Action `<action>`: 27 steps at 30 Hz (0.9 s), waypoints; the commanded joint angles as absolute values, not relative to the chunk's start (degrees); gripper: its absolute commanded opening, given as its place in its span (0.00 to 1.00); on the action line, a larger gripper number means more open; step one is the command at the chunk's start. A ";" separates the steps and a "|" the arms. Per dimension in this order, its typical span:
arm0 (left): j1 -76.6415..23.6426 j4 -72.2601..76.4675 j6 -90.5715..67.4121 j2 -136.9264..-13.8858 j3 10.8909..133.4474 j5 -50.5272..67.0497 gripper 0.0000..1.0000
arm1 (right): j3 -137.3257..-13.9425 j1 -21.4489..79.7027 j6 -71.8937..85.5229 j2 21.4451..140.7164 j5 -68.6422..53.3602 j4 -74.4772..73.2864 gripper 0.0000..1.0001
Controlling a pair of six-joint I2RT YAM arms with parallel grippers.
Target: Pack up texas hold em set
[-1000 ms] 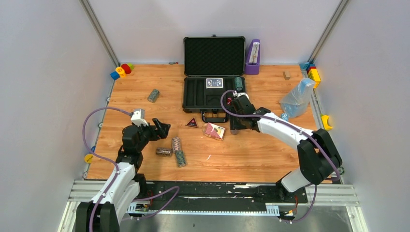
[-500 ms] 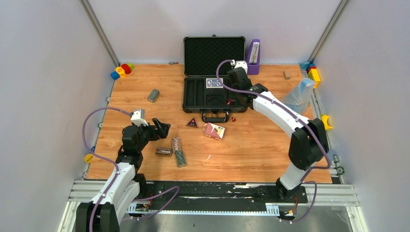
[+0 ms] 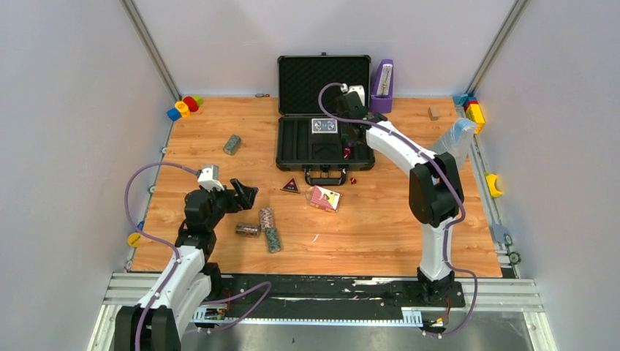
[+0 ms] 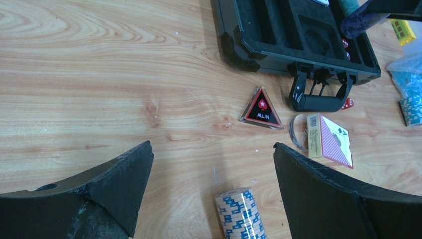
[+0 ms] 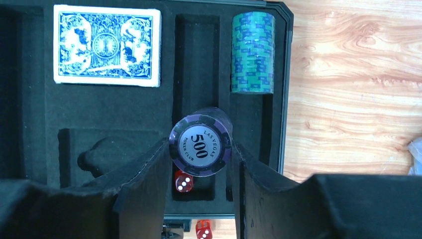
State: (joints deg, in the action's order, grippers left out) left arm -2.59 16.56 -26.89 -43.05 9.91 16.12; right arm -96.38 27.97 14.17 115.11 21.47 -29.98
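Note:
The black case lies open with its lid upright. My right gripper is over its right side, shut on a purple chip roll above a foam slot. A blue card deck, a green chip roll and a red die lie in the case. Another red die lies on the table by the handle. My left gripper is open and empty above a blue-and-tan chip roll. The dark red triangle and a red card deck lie beyond it.
Three chip rolls lie near my left gripper and one more at the far left. A purple metronome-like object stands right of the lid. A plastic bag and toy blocks are at the right, more blocks at back left.
My right arm has lifted from the table in front of the case and swung back over the case's right side with the purple chip roll. My left arm has not moved.

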 commanded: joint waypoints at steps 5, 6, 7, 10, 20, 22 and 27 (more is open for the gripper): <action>-2.37 19.87 -27.23 -44.22 12.15 17.29 0.99 | -104.31 23.66 15.37 118.21 14.63 -27.60 0.05; -2.37 20.04 -27.24 -44.26 12.19 17.40 0.99 | -104.85 22.97 15.79 118.66 13.18 -27.61 0.06; -2.37 20.08 -27.22 -44.32 12.21 17.44 0.99 | -105.45 22.60 16.08 119.10 11.68 -27.62 0.07; -2.37 20.37 -27.24 -44.50 12.13 17.49 0.99 | -107.35 21.67 16.35 120.88 7.32 -27.65 0.10; -2.36 21.19 -27.28 -45.53 12.29 17.61 0.99 | -110.07 21.43 17.30 123.45 1.71 -28.66 0.11; -2.37 21.45 -27.33 -45.91 12.30 17.64 0.99 | -109.45 21.46 17.40 122.69 0.99 -29.04 0.10; -2.31 21.77 -27.41 -46.86 12.55 17.82 0.99 | -106.18 21.50 18.28 119.47 -0.99 -30.31 0.10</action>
